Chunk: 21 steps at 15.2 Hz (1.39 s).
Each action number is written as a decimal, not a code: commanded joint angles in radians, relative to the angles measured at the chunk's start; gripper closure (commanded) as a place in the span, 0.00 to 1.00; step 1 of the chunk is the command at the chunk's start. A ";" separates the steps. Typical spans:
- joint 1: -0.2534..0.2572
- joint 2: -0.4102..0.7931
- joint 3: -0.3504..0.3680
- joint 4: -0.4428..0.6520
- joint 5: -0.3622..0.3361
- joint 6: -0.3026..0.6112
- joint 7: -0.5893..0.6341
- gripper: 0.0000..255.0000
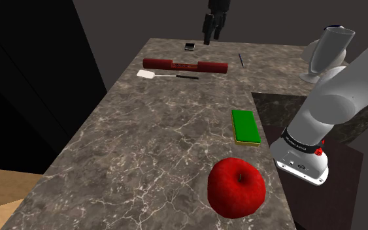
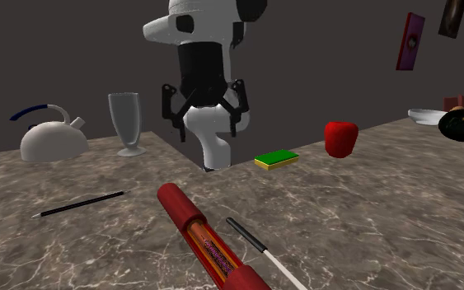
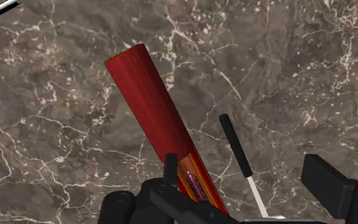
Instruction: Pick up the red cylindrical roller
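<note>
1. Over the far end of the marble table (image 1: 143, 150), in the shoulder view, the black gripper (image 1: 212, 32) hangs clear above the surface. The red roller (image 1: 185, 65) lies flat below it, lengthwise across the table.
2. Seen from the wrist view, the fingers (image 3: 336, 188) stand spread and clasp nothing. The roller's orange, patterned middle shows close by one finger, and its plain red end stretches away. A utensil (image 3: 234, 146) with a black handle and white blade lies just beside the roller, under the gap between the fingers.
3. The second exterior view brings in what stands by the arm's base: a white kettle (image 2: 53, 140) and a clear glass (image 2: 127, 122). A pale bowl (image 2: 426, 115) sits at that view's right.
4. In the shoulder view both ends of the roller stop short of the table's side edges. Past the left edge lie a black area and a strip of wooden floor. A thin black pen (image 1: 241, 59) lies near the roller's right end.
5. Bare marble separates the roller from the green sponge (image 1: 246, 125) and the red apple (image 1: 236, 187), both well apart from it toward the near end.
</note>
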 commanded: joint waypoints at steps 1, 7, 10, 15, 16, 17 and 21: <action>0.010 0.083 0.000 0.039 -0.007 0.031 -0.044 0.00; 0.027 0.320 0.002 0.171 -0.030 0.097 -0.169 0.00; 0.035 0.439 0.008 0.251 -0.045 0.116 -0.225 0.00; 0.039 0.525 0.014 0.281 -0.056 0.162 -0.257 0.00; 0.039 0.530 0.014 0.273 -0.056 0.174 -0.258 0.00; 0.039 0.535 0.014 0.266 -0.055 0.187 -0.258 0.00; 0.039 0.548 0.014 0.247 -0.055 0.219 -0.258 0.00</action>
